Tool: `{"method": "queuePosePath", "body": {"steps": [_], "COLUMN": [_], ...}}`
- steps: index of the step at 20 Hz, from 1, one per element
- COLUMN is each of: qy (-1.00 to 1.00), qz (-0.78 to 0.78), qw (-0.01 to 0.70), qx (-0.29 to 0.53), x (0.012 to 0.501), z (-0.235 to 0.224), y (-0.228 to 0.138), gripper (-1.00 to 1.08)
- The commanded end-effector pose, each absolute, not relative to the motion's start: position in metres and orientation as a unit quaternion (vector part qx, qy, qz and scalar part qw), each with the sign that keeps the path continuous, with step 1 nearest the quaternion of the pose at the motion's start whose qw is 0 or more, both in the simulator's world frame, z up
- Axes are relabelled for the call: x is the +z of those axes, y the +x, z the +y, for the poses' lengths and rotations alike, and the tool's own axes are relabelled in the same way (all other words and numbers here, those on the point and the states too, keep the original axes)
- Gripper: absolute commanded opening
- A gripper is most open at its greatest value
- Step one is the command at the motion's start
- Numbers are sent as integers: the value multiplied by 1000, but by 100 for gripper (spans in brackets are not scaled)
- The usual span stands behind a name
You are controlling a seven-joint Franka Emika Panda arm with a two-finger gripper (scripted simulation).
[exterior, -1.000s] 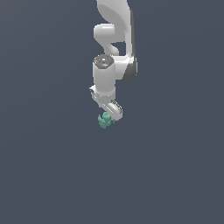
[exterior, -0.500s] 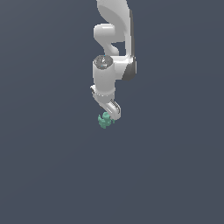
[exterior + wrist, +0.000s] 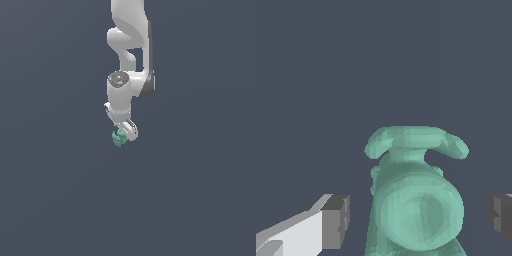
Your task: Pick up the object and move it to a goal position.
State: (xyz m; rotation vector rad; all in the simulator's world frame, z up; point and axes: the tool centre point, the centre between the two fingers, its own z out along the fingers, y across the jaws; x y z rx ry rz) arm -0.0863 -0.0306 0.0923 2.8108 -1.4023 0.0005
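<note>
In the exterior view you are seeing the white arm [image 3: 129,60] hanging straight down, the gripper [image 3: 121,138] sitting at the teal blob [image 3: 119,138]; in the wrist view the blob is lying between the dark pads [image 3: 336,221], gaps showing either side, jaws spread and gripping nothing.

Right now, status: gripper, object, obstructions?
Gripper open, pads clear of the object on both sides. Teal object sits between the fingers, ungrasped. No obstruction visible in either view.
</note>
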Motion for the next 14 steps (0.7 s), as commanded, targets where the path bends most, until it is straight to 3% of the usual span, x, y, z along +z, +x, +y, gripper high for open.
{"method": "queuePosePath", "body": {"steps": [1, 7, 8, 14], "qy": [895, 894, 894, 894], "qz": [-447, -447, -447, -447], "qw": [0, 0, 0, 0], "qx": [0, 0, 0, 0], "x": [81, 71, 71, 71], "z": [-31, -30, -30, -30], "y": [-87, -86, -86, -86], "gripper": [100, 100, -100, -100]}}
